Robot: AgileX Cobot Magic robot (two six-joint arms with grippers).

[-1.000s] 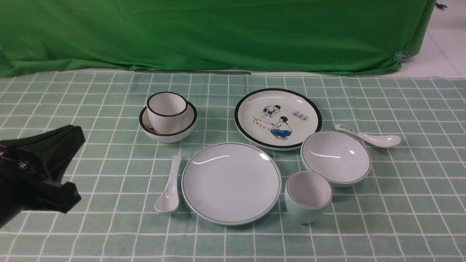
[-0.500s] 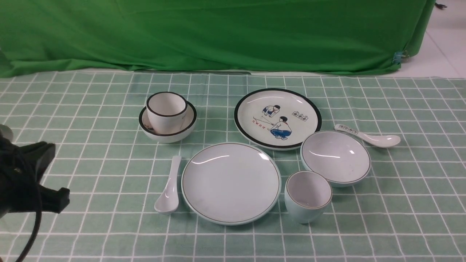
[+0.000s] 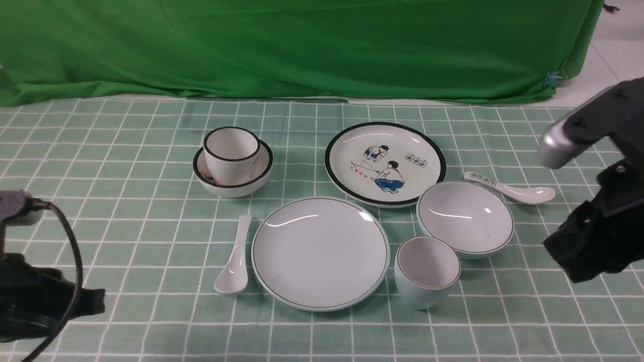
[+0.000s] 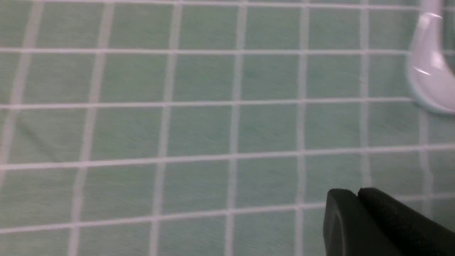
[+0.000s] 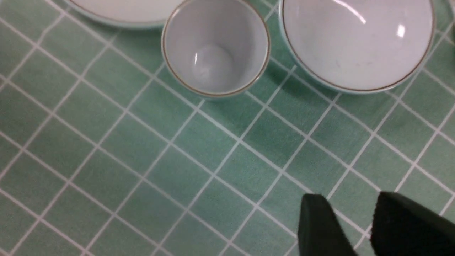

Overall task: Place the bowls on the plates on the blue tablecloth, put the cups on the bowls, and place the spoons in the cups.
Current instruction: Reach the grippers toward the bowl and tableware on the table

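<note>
On the blue tablecloth (image 3: 126,151) a white black-rimmed cup (image 3: 231,153) stands inside the white bowl (image 3: 236,190). The cartoon plate (image 3: 385,163) and the pale blue plate (image 3: 320,252) are bare. The pale blue bowl (image 3: 465,217) and pale blue cup (image 3: 427,271) sit on the cloth to their right. A plain spoon (image 3: 234,259) lies left of the blue plate. The printed spoon (image 3: 508,187) lies behind the blue bowl. My left gripper (image 4: 356,193) is shut and empty, low at the near left. My right gripper (image 5: 350,200) is open and empty, to the right of the blue bowl (image 5: 357,42) and cup (image 5: 215,46).
A bright green backdrop cloth (image 3: 302,45) hangs behind the table. A cable (image 3: 70,261) loops off my left arm at the near left corner. The plain spoon's bowl end (image 4: 428,71) shows at the edge of the left wrist view.
My left arm has drawn back toward the near left corner, still shut. My right arm has come into view at the right, beside the pale blue bowl.
</note>
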